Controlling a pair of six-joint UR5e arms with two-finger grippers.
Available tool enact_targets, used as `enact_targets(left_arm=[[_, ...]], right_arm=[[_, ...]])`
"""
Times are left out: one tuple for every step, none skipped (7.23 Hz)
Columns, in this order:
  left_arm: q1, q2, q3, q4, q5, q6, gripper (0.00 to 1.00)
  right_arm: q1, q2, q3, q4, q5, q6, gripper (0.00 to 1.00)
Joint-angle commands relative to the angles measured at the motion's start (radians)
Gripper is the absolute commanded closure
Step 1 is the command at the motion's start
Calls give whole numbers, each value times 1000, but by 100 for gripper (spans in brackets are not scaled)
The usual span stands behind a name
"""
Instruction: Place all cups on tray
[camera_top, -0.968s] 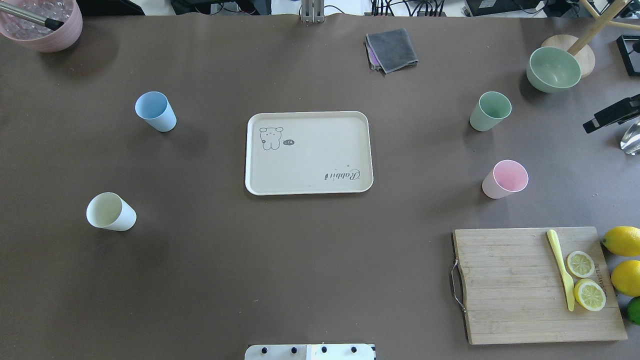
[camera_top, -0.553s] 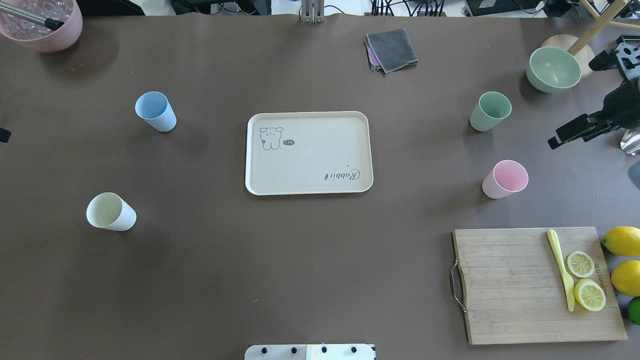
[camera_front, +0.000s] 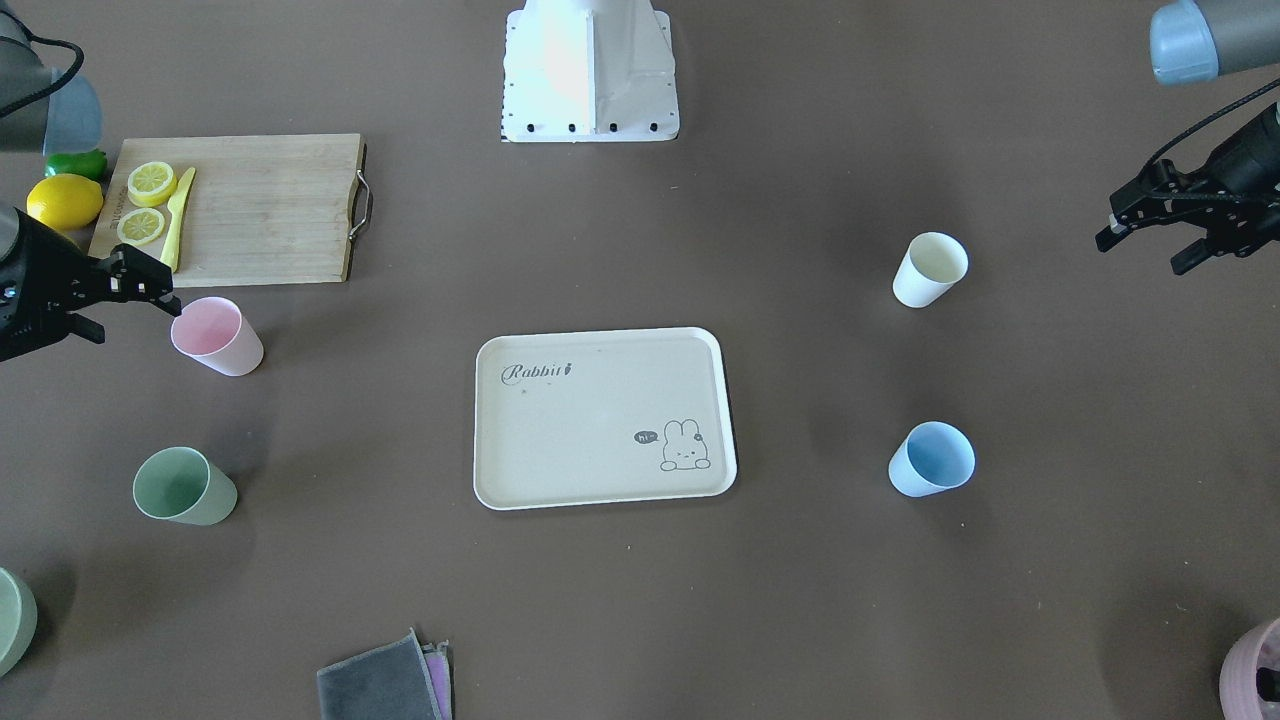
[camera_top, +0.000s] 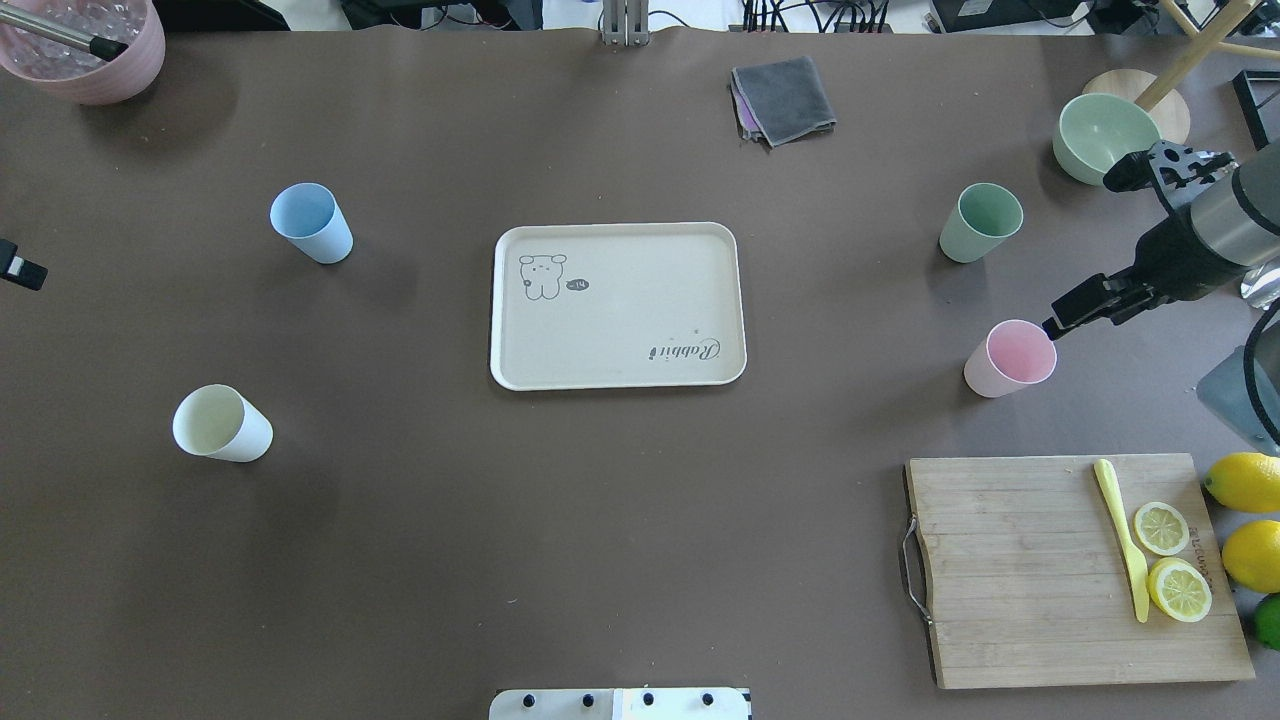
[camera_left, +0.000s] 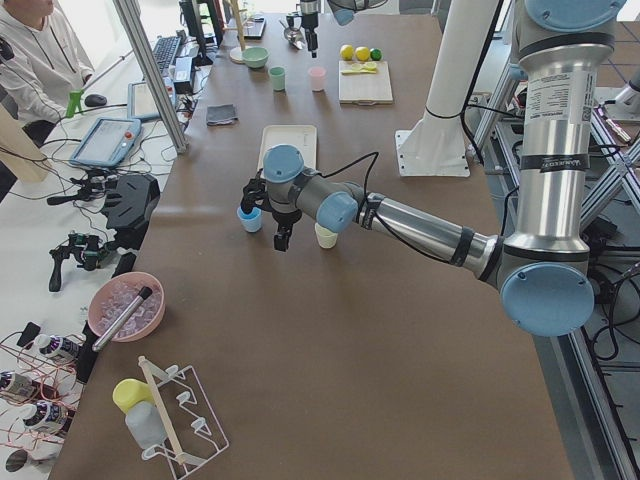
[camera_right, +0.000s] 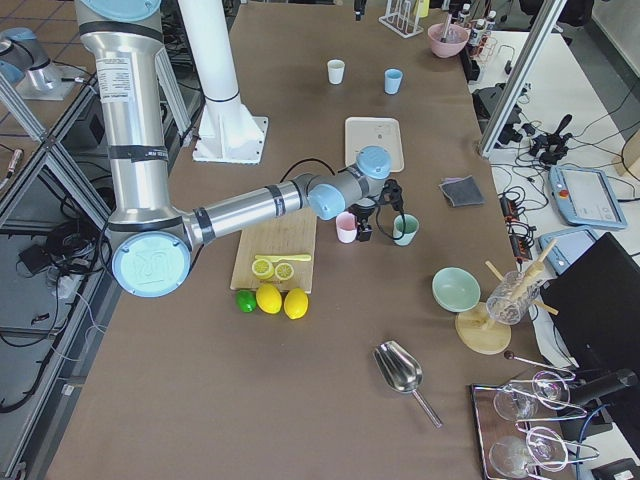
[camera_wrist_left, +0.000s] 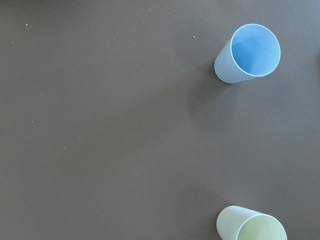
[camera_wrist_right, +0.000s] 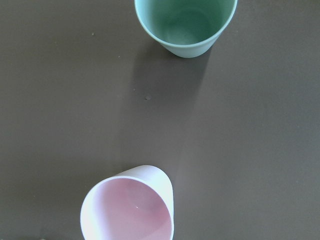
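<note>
Movement at last: right hand (camera_top: 1082, 252) has swung in over the worktop (camera_top: 600, 550), spread wide and empty, pink cup (camera_top: 1010, 358) just beside it. Farther off, the left hand (camera_front: 1140, 255), open too, trails. No cup is on the tray (camera_top: 618, 232), well past both hands; a first grab looks next.

cream cup (camera_wrist_left: 251, 227) cropped at left wrist view's bottom, green bowl (camera_front: 12, 620) cropped in front view

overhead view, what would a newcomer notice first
The empty cream tray sits in the middle, with four pastel cups standing off it: blue cup and cream cup on the robot's left, green cup and pink cup on its right. The open right gripper hangs above the gap between those two.
</note>
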Motion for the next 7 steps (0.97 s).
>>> enact_targets(left_arm=[[1,-5,1,0,1,0,2],[1,-3,-1,0,1,0,2],[1,-3,-4,0,1,-2,2],[19,-3,2,0,20,-30,2],[65,-3,-5,-2,63,-97,2],[102,6,-8,-32,80,-142,2],[134,9,-5,-52,100,-184,2]], right_arm=[[-39,16,-44,1,-19,16,14],[-45,23,-66,7,-21,16,27],[-51,24,-77,7,-18,14,84],[-56,26,-74,9,-16,12,100],[-61,26,-74,9,-15,16,100],[-61,27,-71,7,-13,19,100],[-61,50,-71,7,-9,20,100]])
